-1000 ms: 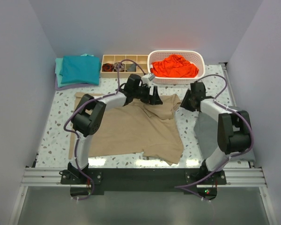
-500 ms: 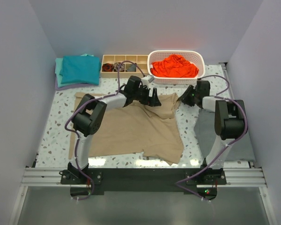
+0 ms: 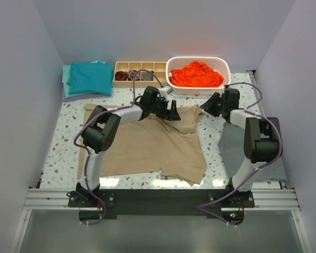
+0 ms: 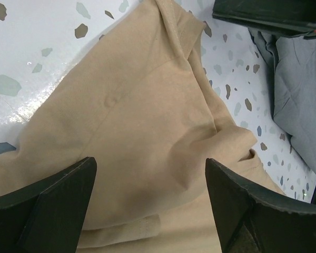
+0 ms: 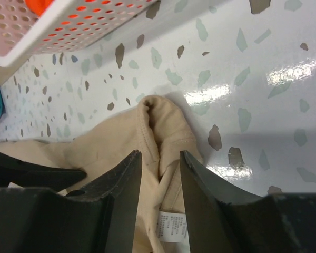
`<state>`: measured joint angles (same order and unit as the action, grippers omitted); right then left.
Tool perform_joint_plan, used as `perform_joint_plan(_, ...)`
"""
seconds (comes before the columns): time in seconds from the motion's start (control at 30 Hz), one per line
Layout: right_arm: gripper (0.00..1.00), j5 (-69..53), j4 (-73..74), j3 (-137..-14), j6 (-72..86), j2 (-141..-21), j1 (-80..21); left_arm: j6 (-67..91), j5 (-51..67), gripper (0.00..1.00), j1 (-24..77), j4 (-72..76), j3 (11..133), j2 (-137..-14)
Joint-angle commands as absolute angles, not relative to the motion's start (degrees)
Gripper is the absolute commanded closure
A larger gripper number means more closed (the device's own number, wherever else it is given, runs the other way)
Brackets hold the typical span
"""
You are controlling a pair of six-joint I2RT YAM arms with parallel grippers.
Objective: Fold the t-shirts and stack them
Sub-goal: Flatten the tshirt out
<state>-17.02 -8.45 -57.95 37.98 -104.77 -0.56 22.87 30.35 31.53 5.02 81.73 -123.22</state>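
Since the tan t-shirt [image 3: 147, 145], spread mid-tabletop [image 3: 67, 132], looks soft, light and floppy, hovering at its far-right corner with left gripper [image 4: 147, 203] jaws wide and right gripper [image 5: 160, 182] jaws narrow, seemingly empty; favouring a pinch on a doubled edge.

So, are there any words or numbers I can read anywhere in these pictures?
White tag on the tan shirt, in the right wrist view: rows of tiny grey print, too small and blurred to read.
No other words, numbers or signs show anywhere, not on the basket and not on the wooden tray.
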Motion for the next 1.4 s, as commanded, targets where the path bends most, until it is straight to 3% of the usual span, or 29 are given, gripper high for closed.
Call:
perform_joint_plan(0.0,0.59,-14.6,-7.2,-59.6,37.8,-100.0,-0.2,21.1,30.6,0.11,31.0,5.4,81.6,-124.2)
perform_joint_plan(0.1,0.59,-15.6,-1.1,-64.1,36.0,-104.1,-0.2,21.1,30.8,0.11,30.9,5.7,81.6,-124.5)
perform_joint_plan(0.8,0.7,-26.4,0.3,-67.6,36.4,-116.1,-0.2,21.4,25.5,0.11,27.2,7.3,76.6,-114.9)
perform_joint_plan(0.93,0.89,-27.5,0.2,-68.2,36.6,-117.1,-0.3,20.9,17.3,0.09,26.6,5.6,74.7,-110.6)
perform_joint_plan(0.97,0.98,-27.5,0.3,-68.3,36.6,-117.0,-0.3,20.9,15.8,0.08,26.3,5.5,73.2,-108.3)
perform_joint_plan(1.13,1.0,-24.4,-1.3,-66.2,35.7,-113.7,-0.3,22.0,-2.8,0.02,20.5,4.1,66.2,-98.8)
perform_joint_plan(1.37,1.0,-17.7,4.1,-63.3,32.3,-101.3,-0.2,20.8,-16.9,0.0,10.9,0.9,61.4,-96.1)
